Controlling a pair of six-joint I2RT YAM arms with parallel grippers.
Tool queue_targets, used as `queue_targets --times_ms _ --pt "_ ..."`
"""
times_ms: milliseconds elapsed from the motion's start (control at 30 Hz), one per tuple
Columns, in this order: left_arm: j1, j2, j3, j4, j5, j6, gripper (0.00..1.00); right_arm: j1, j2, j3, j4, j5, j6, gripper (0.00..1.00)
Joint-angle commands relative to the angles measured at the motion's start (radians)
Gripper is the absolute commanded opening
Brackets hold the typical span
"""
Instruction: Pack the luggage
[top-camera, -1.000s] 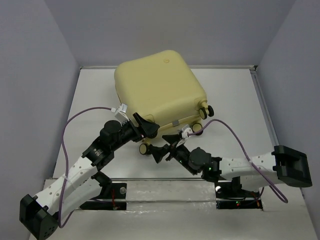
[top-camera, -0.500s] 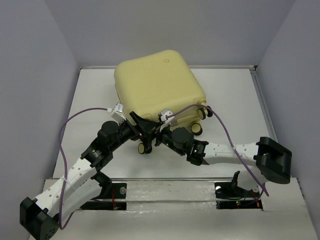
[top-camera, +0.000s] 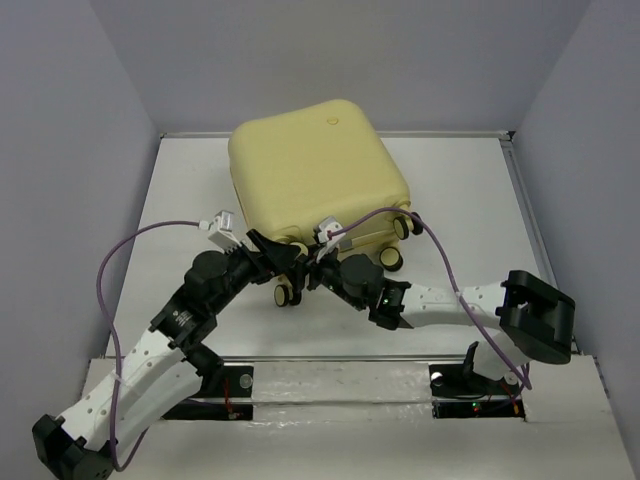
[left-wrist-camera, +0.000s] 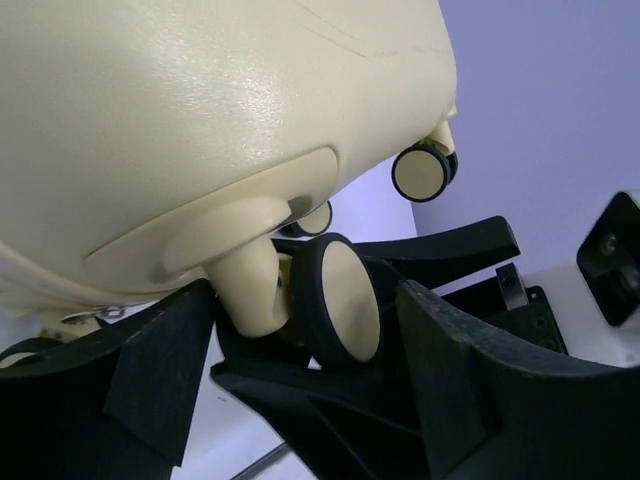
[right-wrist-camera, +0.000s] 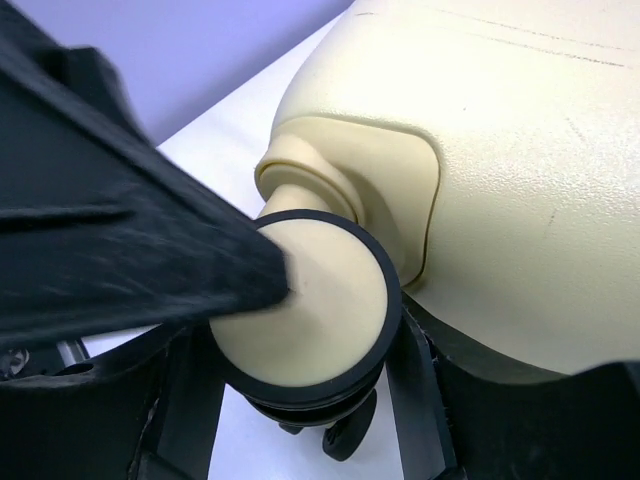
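Both arms reach in to the same spot. The left gripper (top-camera: 278, 262) and the right gripper (top-camera: 318, 270) meet nose to nose at one caster wheel (top-camera: 287, 294) on the corner of the luggage (top-camera: 320, 170). The case itself lies closed on the table (top-camera: 180, 200), stretching away just beyond both sets of fingertips, its pale yellow shell facing up.

Through the left wrist camera, the left gripper's jaws stand wide. The wheel and its cream stem sit between them, the stem close against the left-hand finger (left-wrist-camera: 150, 370) and the black tyre a little apart from the right-hand one. Straight past the wheel a black finger of the other gripper crosses the view, and further out beyond the fingertips a second wheel (left-wrist-camera: 422, 172) hangs under the shell.

From the right wrist, the same wheel fills the gap between the right gripper's jaws, its cream face turned towards the camera, with the rounded corner of the case directly ahead and above. A blurred black finger (right-wrist-camera: 110, 220) overlaps the wheel's left edge. Whether the right jaws press on the tyre or only bracket it I cannot tell.

A purple cable (top-camera: 150, 235) loops off behind the left gripper.
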Motion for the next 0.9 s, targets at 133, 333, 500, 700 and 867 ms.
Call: queue_targets --times_ms 133,333,500,700,867 --pt "-0.013 -0.278 -0.066 -0.189 -0.210 0.066 0.56 -0.079 -0.090 -0.013 0.066 0.086 -0.009 0.11" --pt "-0.015 -0.326 -0.267 -0.052 -0.133 0.042 0.35 -0.079 -0.110 -0.006 0.040 0.076 -0.023 0.11" --pt "-0.014 -0.196 -0.343 0.211 -0.139 0.175 0.40 -0.079 -0.115 -0.012 0.035 0.059 -0.017 0.11" --pt "-0.017 -0.019 -0.335 0.440 -0.128 0.306 0.52 -0.079 -0.109 -0.009 0.038 0.040 -0.009 0.11" --pt "-0.017 0.087 -0.318 0.538 -0.107 0.368 0.56 -0.079 -0.098 -0.002 0.040 0.019 -0.003 0.11"
